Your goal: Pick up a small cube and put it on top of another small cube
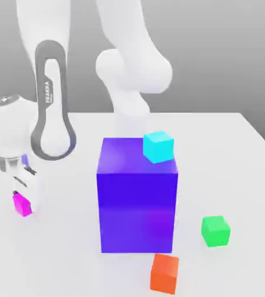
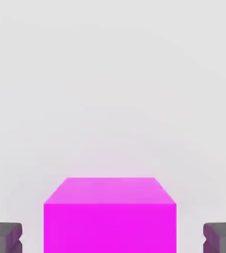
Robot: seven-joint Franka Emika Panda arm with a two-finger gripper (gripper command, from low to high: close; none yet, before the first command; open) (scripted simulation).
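The open gripper (image 2: 113, 238) straddles the small magenta cube (image 2: 110, 228), its fingers (image 2: 3, 238) apart, with a gap between each finger and the cube in the hand view; it is not gripping it. The exterior view has the hand above and against the cube's far side, pointing down, partly hiding it.

Take twelve o'clock as the far edge of the table (image 1: 216, 185) in the exterior view. From the big blue-purple block (image 1: 137, 212), the magenta cube is at nine o'clock, well apart from it and low by the tabletop; whether it touches the table I cannot tell.

The cube looks about equal-sided, so no long axis stands out. Its visible upper edge slants from ten toward four o'clock in the exterior view, and the bright face points roughly to seven. In the hand view the cube sits square to the gripper, two opposite sides facing the fingers.

The block stands upright. A cyan cube (image 1: 158, 147) rests on its top, toward one o'clock from the block's middle. The green cube (image 1: 216, 231) lies between three and four o'clock from the block, the orange-red cube (image 1: 164, 274) between five and six, near the block's front.
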